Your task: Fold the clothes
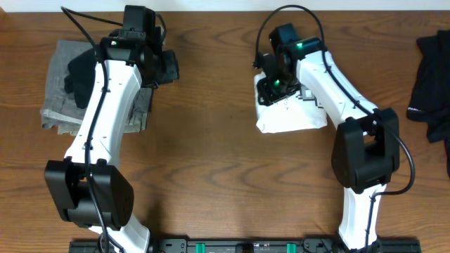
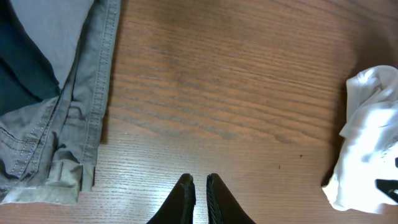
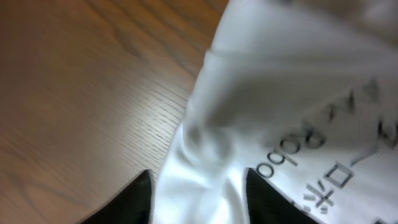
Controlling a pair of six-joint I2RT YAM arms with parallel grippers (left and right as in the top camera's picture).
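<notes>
The clothes are a white T-shirt (image 1: 292,118), folded into a small bundle on the wooden table right of centre. Black printed text (image 3: 311,162) shows on its upper face in the right wrist view. My right gripper (image 1: 271,84) is down on the bundle's far left edge. Its jaws stand apart in the right wrist view (image 3: 199,177), open, with a fold of the white shirt (image 3: 292,81) lying between them. My left gripper (image 1: 171,67) hovers over bare wood at the far left, shut and empty (image 2: 199,180). The shirt (image 2: 367,143) shows at that view's right edge.
A pile of grey folded garments (image 1: 63,84) with a dark one (image 1: 81,74) on top lies at the far left, beneath my left arm; its hem (image 2: 68,93) shows in the left wrist view. A black garment (image 1: 432,77) lies at the right edge.
</notes>
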